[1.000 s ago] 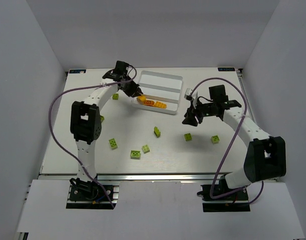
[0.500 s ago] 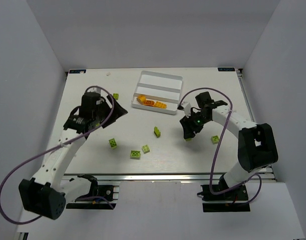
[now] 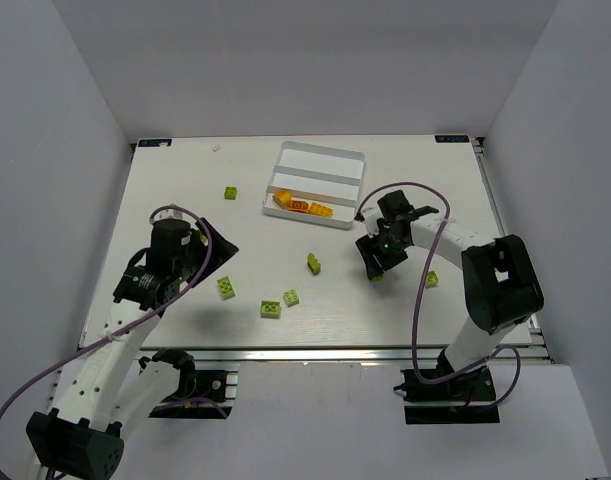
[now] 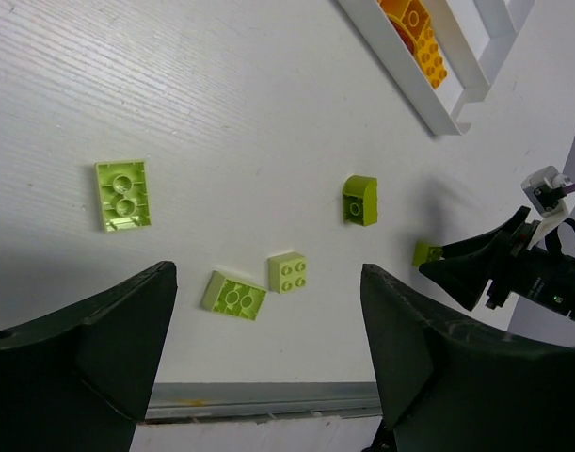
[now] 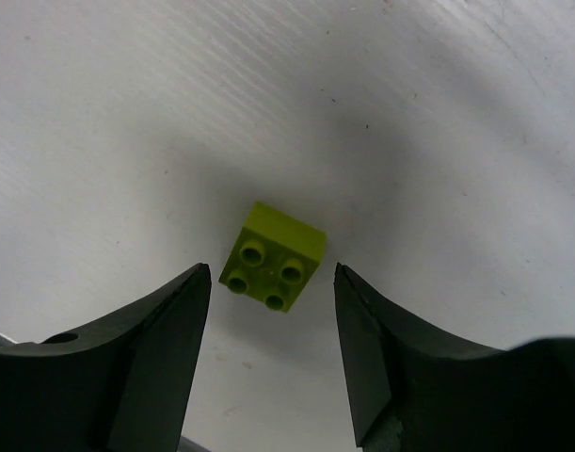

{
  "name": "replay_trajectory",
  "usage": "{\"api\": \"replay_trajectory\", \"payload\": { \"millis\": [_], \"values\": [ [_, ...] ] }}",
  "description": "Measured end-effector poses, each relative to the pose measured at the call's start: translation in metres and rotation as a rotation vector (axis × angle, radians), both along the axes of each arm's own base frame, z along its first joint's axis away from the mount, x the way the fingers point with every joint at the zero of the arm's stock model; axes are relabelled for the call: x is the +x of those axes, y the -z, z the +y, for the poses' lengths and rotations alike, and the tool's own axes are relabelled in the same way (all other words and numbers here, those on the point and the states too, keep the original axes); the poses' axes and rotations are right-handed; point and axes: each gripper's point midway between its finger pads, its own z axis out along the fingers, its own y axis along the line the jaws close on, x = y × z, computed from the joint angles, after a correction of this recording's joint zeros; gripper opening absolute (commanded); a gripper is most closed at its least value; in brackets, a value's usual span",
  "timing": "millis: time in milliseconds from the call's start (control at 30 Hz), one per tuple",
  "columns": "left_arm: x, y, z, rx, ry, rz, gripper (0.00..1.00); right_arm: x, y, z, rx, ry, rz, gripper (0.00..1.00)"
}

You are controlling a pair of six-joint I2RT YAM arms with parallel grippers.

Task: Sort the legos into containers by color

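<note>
The white tray [image 3: 321,160] has three slots, and several orange legos [image 3: 303,206] lie in the nearest one. Lime green legos are scattered on the table [image 3: 226,287] [image 3: 270,309] [image 3: 291,297] [image 3: 313,263] [image 3: 230,192] [image 3: 431,279]. My left gripper [image 3: 217,255] [image 4: 268,282] hangs open and empty above the left-middle of the table, and its view looks down on green legos [image 4: 122,193] [image 4: 234,297] [image 4: 287,273]. My right gripper [image 3: 373,262] [image 5: 271,278] is open, low over one green lego [image 5: 273,256] [image 3: 377,274] that lies just off its fingertips, untouched.
The table's near edge, a metal rail [image 4: 268,400], runs across the bottom of the left gripper's view. The tray corner [image 4: 447,118] and the right gripper [image 4: 480,268] show at the right of the left wrist view. White walls enclose the table on three sides.
My left gripper has left the tray, opened, and swung back toward the near left. My right gripper has moved down over the green lego and opened slightly.
</note>
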Motion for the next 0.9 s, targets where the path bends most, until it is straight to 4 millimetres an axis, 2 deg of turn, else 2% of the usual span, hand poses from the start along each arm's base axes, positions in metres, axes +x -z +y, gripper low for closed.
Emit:
{"api": "replay_trajectory", "payload": {
  "millis": [133, 267, 300, 367, 400, 467, 600, 667, 767, 900],
  "values": [
    [-0.003, 0.007, 0.004, 0.017, -0.018, 0.022, 0.89, 0.0, 0.012, 0.0, -0.026, 0.023, 0.021, 0.51],
    [-0.004, 0.009, 0.009, 0.035, -0.035, 0.031, 0.9, 0.003, 0.012, 0.003, -0.032, 0.027, 0.004, 0.4],
    [-0.004, 0.009, 0.01, 0.039, -0.04, 0.03, 0.89, 0.003, 0.012, 0.004, -0.033, 0.025, 0.001, 0.32],
    [-0.003, 0.01, 0.011, 0.045, -0.046, 0.028, 0.9, 0.005, 0.012, 0.005, -0.032, 0.026, -0.006, 0.22],
    [-0.003, 0.01, 0.012, 0.047, -0.048, 0.029, 0.9, 0.005, 0.012, 0.005, -0.031, 0.023, -0.009, 0.12],
    [-0.002, 0.01, 0.013, 0.052, -0.054, 0.03, 0.9, 0.005, 0.012, 0.006, -0.028, 0.01, -0.013, 0.02],
    [-0.001, 0.015, 0.017, 0.075, -0.072, 0.044, 0.9, 0.009, 0.004, 0.01, 0.0, -0.09, -0.037, 0.0],
    [-0.001, 0.022, 0.022, 0.101, -0.089, 0.073, 0.9, 0.024, -0.013, 0.019, 0.036, -0.161, -0.089, 0.0],
    [-0.002, 0.035, 0.029, 0.153, -0.114, 0.142, 0.9, 0.063, -0.058, 0.04, 0.111, -0.251, -0.234, 0.0],
    [0.005, 0.043, 0.034, 0.207, -0.133, 0.215, 0.91, 0.133, -0.125, 0.075, 0.204, -0.285, -0.44, 0.0]
  ]
}}
